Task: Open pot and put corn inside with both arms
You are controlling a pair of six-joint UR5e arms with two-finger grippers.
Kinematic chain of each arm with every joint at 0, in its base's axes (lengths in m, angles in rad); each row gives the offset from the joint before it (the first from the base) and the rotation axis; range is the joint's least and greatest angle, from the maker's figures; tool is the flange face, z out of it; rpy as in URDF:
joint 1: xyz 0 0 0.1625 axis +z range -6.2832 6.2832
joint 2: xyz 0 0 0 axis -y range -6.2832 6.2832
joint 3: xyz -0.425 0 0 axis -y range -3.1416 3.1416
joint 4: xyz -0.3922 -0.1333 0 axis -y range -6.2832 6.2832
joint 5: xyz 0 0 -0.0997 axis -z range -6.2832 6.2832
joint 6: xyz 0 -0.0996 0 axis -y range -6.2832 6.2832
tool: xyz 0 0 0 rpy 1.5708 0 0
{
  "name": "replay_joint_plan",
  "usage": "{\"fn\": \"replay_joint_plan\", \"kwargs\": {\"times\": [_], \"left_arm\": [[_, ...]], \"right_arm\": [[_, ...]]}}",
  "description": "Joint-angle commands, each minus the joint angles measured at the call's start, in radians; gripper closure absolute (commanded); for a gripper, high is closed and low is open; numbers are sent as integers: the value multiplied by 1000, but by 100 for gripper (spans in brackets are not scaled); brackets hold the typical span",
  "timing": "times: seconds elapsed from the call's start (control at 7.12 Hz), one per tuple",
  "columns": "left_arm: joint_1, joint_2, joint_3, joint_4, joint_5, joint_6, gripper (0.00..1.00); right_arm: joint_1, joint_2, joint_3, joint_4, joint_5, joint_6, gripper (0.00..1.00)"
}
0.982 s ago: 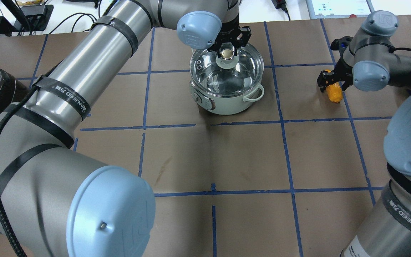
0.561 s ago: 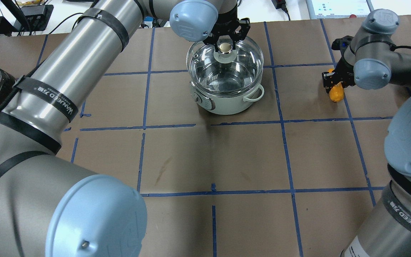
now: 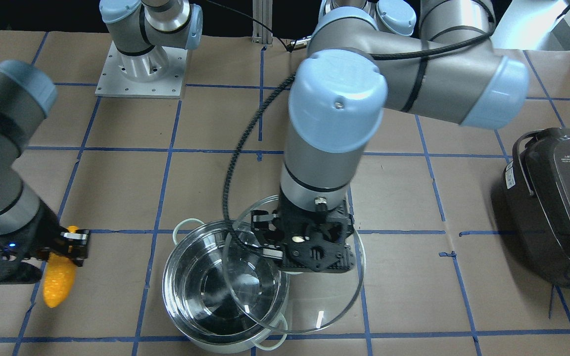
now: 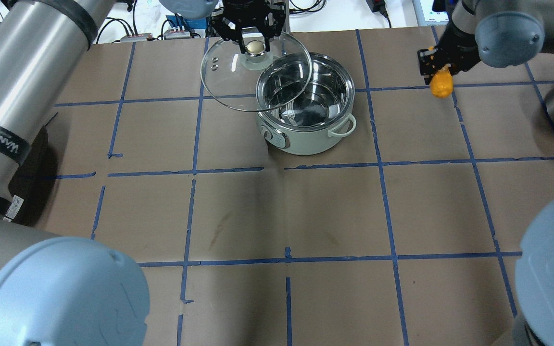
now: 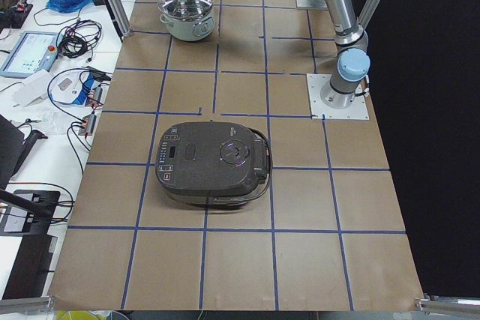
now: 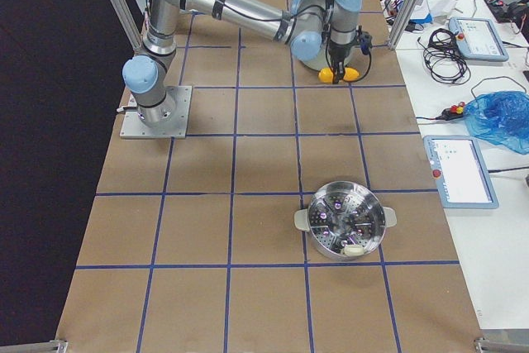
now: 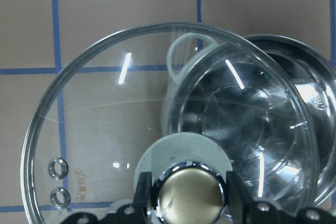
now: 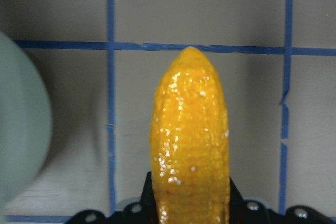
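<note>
Right of the pot [image 4: 306, 139], well apart — corn [image 4: 441, 82] hangs level, clamped in the right gripper [image 4: 438, 63]. The left gripper [image 4: 255, 44] clamps the lid [image 4: 229, 89] by its knob, off pot's left — mouth mostly clear.

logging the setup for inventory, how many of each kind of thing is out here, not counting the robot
Cooking vessels: 3 (pot, rice cooker, steamer pot)
Lids: 1 (glass lid, held off the pot)
Food: 1 (corn)
Total: 5
</note>
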Motion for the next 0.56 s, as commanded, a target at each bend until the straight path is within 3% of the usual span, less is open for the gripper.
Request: {"fn": "replay_joint_plan", "kwargs": {"times": [0.0,0.14,0.42], "left_arm": [[129,28,-53,-4,-11,74,100],[191,51,-132,8,-11,164,100],[311,69,-343,218,-38,337,100]], "right_arm": [[220,40,-120,47,3,240,90],[297,80,-139,44,-3,343,90],[376,204,-150,-38,-66,401,90]]}}
